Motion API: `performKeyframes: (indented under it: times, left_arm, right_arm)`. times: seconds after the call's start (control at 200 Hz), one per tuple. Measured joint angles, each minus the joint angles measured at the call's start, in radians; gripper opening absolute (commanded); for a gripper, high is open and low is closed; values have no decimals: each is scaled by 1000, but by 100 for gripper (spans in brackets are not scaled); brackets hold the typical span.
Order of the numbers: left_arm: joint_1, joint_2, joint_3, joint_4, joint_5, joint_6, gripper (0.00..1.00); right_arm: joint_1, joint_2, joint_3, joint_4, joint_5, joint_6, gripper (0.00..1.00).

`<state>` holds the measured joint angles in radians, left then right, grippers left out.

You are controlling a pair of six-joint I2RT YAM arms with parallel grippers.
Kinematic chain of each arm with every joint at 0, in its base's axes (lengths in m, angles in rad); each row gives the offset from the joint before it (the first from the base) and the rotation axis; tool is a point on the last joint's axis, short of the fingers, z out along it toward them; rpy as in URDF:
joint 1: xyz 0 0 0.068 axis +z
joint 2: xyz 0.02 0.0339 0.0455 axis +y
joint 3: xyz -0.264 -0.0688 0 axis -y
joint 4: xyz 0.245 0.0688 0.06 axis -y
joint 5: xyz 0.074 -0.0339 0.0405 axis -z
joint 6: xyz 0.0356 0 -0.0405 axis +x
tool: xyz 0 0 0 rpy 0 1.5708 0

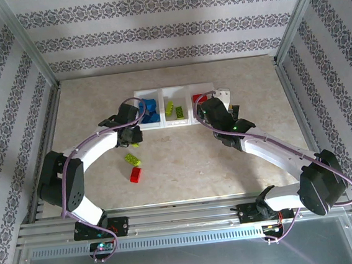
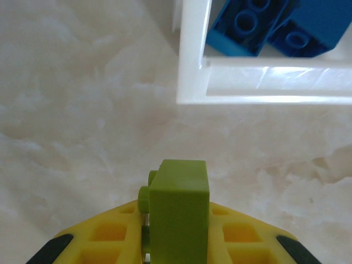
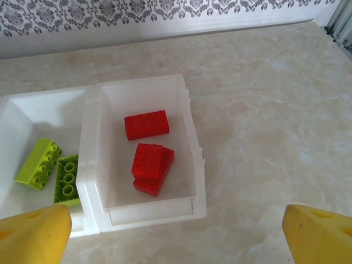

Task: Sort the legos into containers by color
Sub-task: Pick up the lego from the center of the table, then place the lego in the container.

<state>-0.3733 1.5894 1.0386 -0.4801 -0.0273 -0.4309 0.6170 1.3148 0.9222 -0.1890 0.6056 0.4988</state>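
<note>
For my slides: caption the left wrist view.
Left gripper shut on a green brick near the bin of blue bricks.

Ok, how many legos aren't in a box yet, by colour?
green legos: 2, one on the table, one pinched in the left gripper.
red legos: 1, on the table.
blue legos: 0 outside.
Total: 3.

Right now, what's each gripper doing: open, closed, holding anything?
Left gripper: closed on a lime green lego.
Right gripper: open, holding nothing.
</note>
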Motion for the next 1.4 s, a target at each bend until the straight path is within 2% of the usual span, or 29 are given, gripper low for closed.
performKeyframes:
  times: [0.26,0.455,0.874,1.144,1.399]
  left_arm:
    - [-6,-18,56,27,13,0,15]
    - [-56,17,178,45,32,10,15]
    - [-150,340,601,54,35,122,16]
    - [-158,559,845,2,34,167,16]
    - [-165,690,998,-68,22,188,20]
  right_arm:
    - [-3,-11,-28,-1,4,37,99]
    - [-7,-23,-34,-1,11,55,98]
    - [-7,-84,-67,-2,35,79,98]
    - [-13,-126,-76,-2,46,79,98]
    - [-13,-130,-85,-1,50,79,98]
